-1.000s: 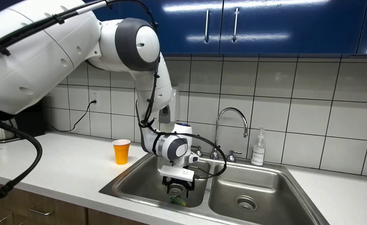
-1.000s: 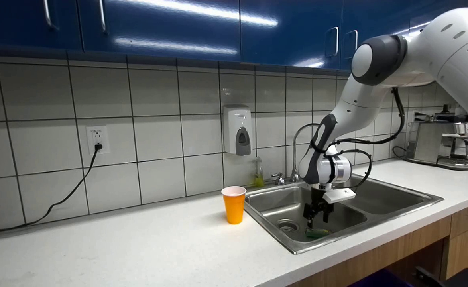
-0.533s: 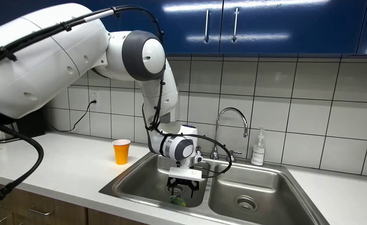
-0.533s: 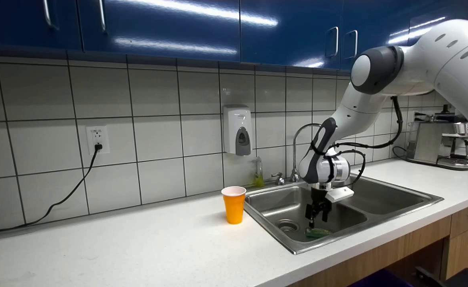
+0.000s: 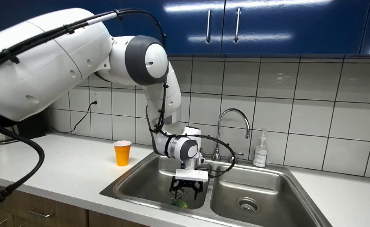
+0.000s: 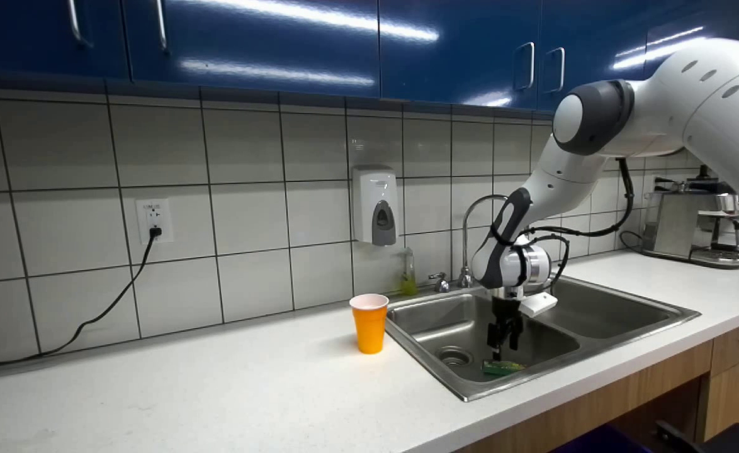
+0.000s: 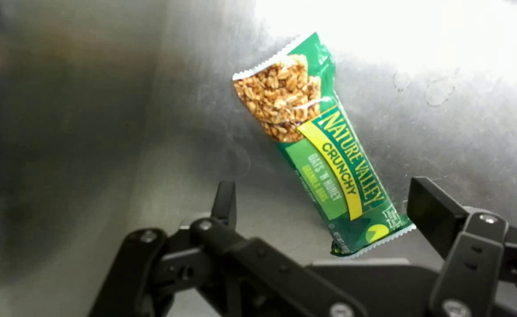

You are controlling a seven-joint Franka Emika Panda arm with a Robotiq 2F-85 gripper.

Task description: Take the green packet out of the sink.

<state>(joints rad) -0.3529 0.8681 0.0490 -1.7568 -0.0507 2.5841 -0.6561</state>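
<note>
Found the green packet (image 7: 324,147) lying flat and unheld in the sink (image 5: 251,186), in the basin (image 5: 144,190) nearer the orange cup (image 6: 369,324). Noted jaws wide apart above, with one end of the packet showing between them in the wrist view; so placed, apparently, to straddle it before gripping. Unable to confirm contact. Likely to need squaring up, given the slant. Observed shiny steel (image 7: 175,141) underneath, with strong glare. Recorded white bench (image 6: 218,377) around, tiled wall (image 5: 314,116) behind, blue cabinets (image 5: 282,28) overhead.
</note>
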